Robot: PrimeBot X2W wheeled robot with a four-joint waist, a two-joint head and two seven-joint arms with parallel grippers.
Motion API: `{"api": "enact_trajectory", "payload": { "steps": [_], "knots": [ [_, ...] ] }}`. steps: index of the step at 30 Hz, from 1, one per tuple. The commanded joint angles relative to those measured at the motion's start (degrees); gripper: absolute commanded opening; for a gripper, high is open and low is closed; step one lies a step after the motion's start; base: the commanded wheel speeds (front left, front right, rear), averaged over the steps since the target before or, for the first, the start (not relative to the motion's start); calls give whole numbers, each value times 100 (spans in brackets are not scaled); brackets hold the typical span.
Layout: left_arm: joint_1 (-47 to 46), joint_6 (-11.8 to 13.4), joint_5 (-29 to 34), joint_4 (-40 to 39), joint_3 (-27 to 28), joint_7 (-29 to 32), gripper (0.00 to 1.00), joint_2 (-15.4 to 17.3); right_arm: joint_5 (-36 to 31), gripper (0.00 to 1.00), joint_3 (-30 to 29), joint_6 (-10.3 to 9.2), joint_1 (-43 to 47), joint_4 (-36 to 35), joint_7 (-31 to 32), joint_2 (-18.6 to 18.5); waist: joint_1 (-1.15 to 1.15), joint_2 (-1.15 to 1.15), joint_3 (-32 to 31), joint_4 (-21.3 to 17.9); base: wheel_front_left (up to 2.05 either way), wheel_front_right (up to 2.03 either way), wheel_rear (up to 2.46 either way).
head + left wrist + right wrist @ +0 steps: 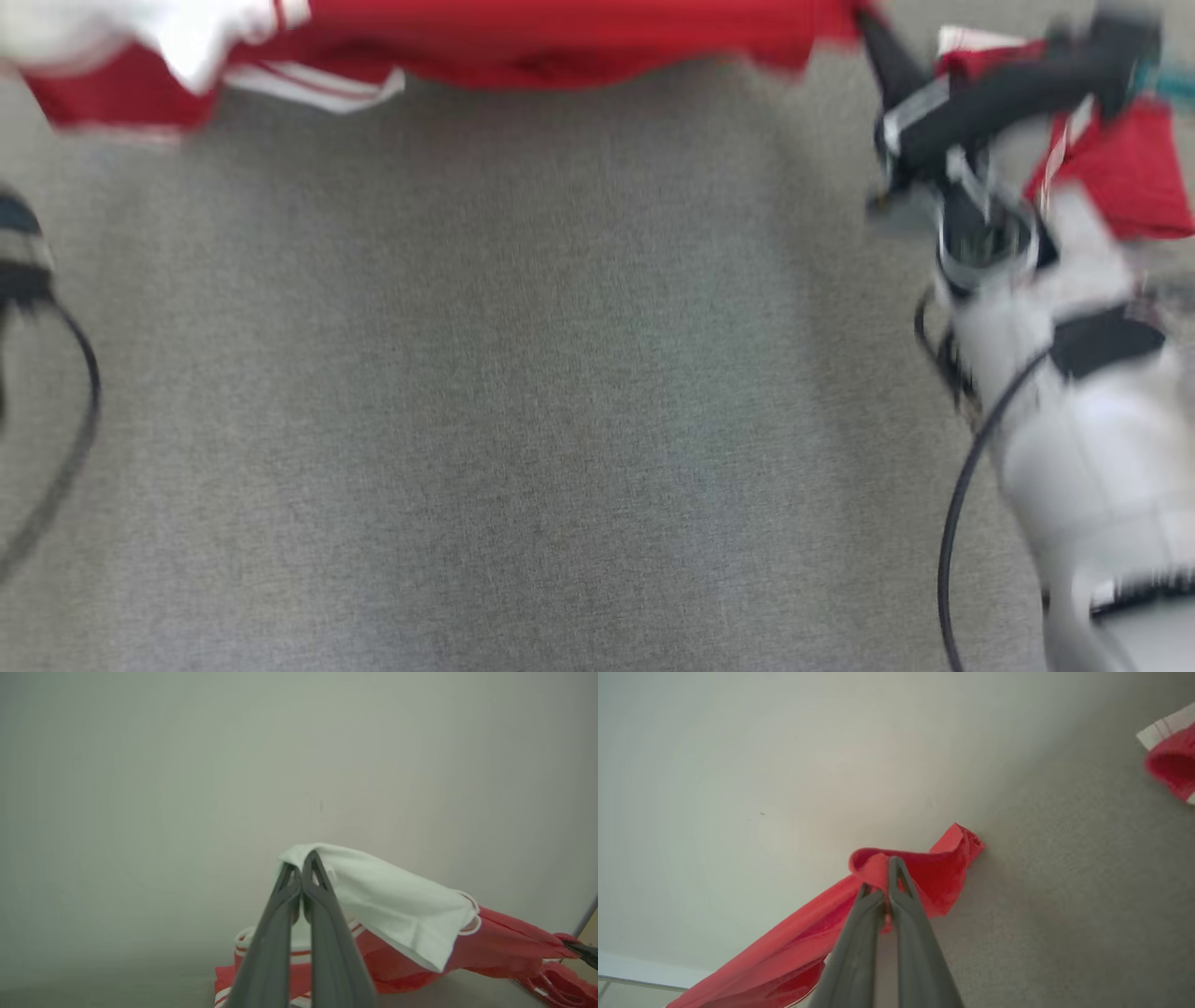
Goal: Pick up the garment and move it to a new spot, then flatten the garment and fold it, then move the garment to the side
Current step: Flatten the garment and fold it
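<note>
The garment, red with white panels and white striped trim, stretches across the top edge of the blurred head view. Below it the grey bench takes up the middle and bottom of the frame. In the left wrist view the left hand rises from the bottom centre with its 2 dark fingers pressed together at the tips, pinching a white fold of the garment. The white cloth drapes down to the right of the fingers, and the red body with its striped band runs off toward the lower right. In the right wrist view the right hand is likewise closed to a narrow gap on a red edge of the garment. That edge curls over the fingertips at the centre of the frame and trails down to the lower left corner. In the head view that arm's pale forearm stands at the right side, with a dark finger reaching up to the red corner at the upper right. A bunch of red cloth with white trim lies behind the arm at the upper right; whether it belongs to the same garment I cannot tell. A black cable loops beside the forearm, and a dark part of the left arm shows at the left edge.
</note>
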Motion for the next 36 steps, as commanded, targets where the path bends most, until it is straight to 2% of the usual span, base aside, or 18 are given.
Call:
{"api": "enact_trajectory", "payload": {
  "steps": [1,7,10,14,17,22,26,36],
  "knots": [
    [445,115,-16,-261,139,-47,0,107,119,0,12,2,355,-221,-14,-102,1,0,-309,-27,0,0,0],
    [2399,601,247,-1504,796,-48,0,-245,411,0,128,2,1850,-1279,28,-375,1,0,-569,-64,0,0,0],
    [3159,653,389,-1867,1032,-49,0,-561,324,0,260,2,2484,-1673,64,-551,1,0,-687,-46,0,0,0],
    [4168,619,802,-2142,1288,-48,0,-1117,287,0,344,2,3479,-2120,210,-757,1,0,-910,66,0,0,0],
    [4752,546,851,-2232,1497,-47,0,-1594,332,0,287,2,4051,-2361,210,-759,1,0,-1052,138,0,0,0],
    [5546,374,1134,-2092,1819,-38,0,-2164,390,0,123,2,4868,-2741,279,-772,1,0,-1354,262,0,0,0],
    [6062,175,1159,-1853,2011,-38,0,-2478,433,0,-1,2,5442,-2973,486,-797,1,0,-1586,359,0,0,0],
    [6687,-72,1251,-1394,1994,-35,0,-2825,296,0,-399,2,6508,-3289,1025,-767,1,0,-1832,551,0,0,0]
  ]
}}
